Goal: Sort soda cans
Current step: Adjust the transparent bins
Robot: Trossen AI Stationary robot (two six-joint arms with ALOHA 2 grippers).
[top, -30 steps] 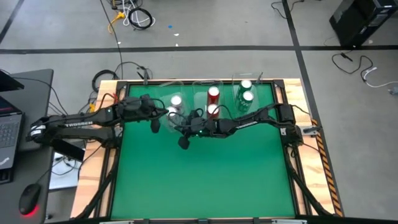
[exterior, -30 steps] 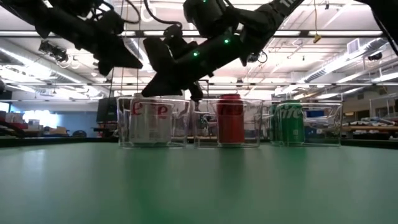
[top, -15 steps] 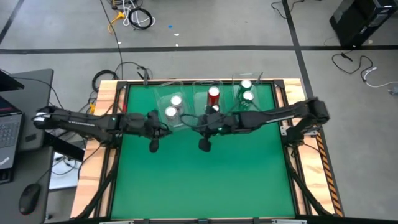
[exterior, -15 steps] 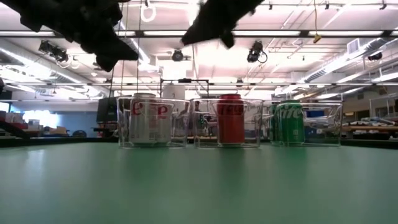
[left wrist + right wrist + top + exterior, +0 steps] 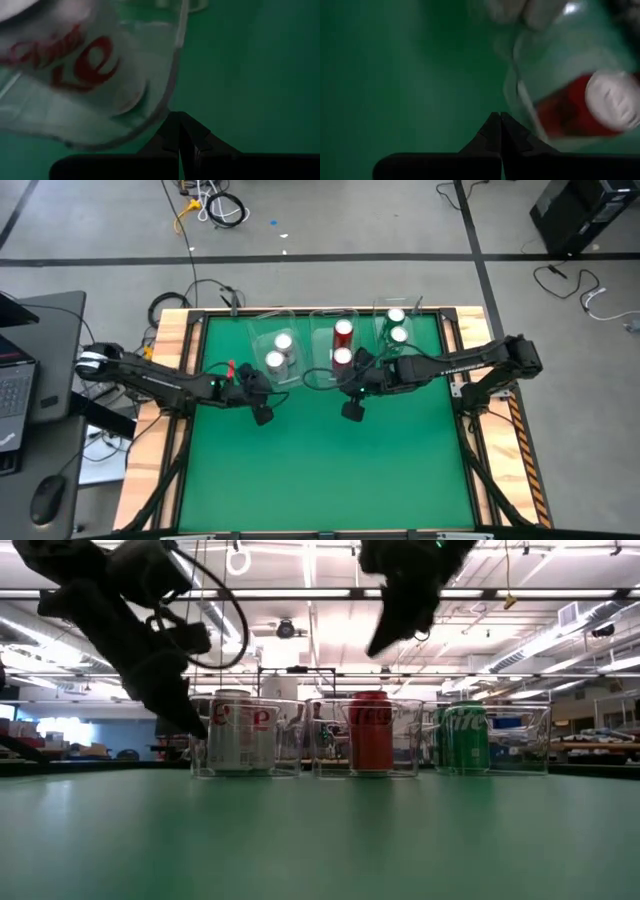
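Six soda cans stand upright in three clear bins along the far side. Two silver cans (image 5: 278, 352) with red lettering (image 5: 240, 732) fill the left bin, two red cans (image 5: 343, 343) (image 5: 371, 732) the middle bin, and two green cans (image 5: 398, 326) (image 5: 464, 738) the right bin. My left gripper (image 5: 262, 414) (image 5: 180, 118) is shut and hangs just on the near side of the left bin, low over the mat (image 5: 192, 725). My right gripper (image 5: 352, 410) (image 5: 500, 116) is shut and is held higher, on the near side of the middle bin (image 5: 378, 645). Neither holds anything.
The green mat (image 5: 330, 470) stretches from the bins to the near edge. Wooden rails (image 5: 500, 420) frame the table. The clear bin walls (image 5: 300, 735) stand close beside each other along the far side. A laptop (image 5: 15, 380) sits off the table's left.
The right gripper has drawn away from the left bin toward the table's right and risen; it now hangs before the middle bin. The left gripper has moved from the left bin toward the near edge and come down. The cans have stayed in their bins.
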